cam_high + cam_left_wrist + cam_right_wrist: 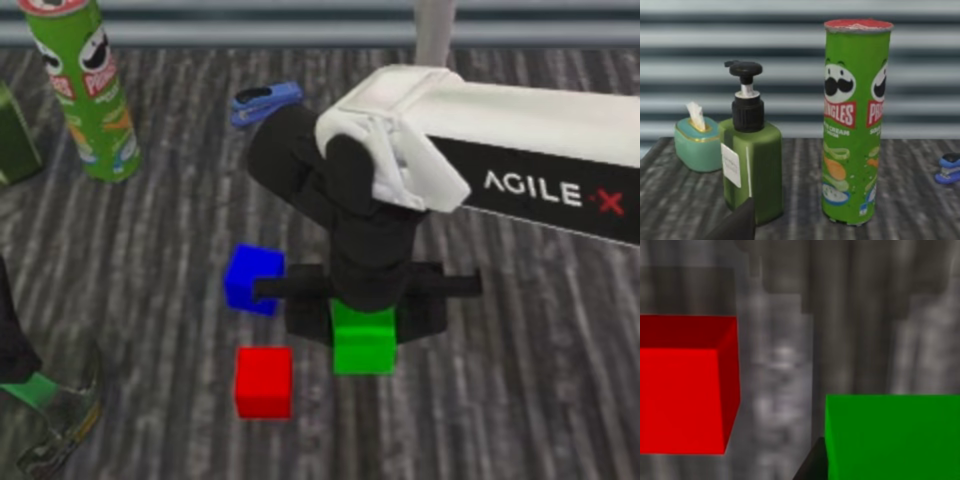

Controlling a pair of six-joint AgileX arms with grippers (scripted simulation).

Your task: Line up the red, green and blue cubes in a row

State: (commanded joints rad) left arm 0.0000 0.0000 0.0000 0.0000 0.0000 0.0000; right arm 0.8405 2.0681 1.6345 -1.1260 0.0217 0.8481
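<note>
My right gripper [364, 318] hangs directly over the green cube [363, 340] mid-table, its fingers flanking it though I cannot tell if they grip, the red cube [264, 381] near on its left, the blue cube [253, 278] behind red, my left arm parked at the table's left edge.

The right arm [520, 150] reaches in from the right side and bends down over the middle of the surface. Its gripper [364, 318] points straight down, low. The left arm [15, 345] sits at the left edge.
</note>
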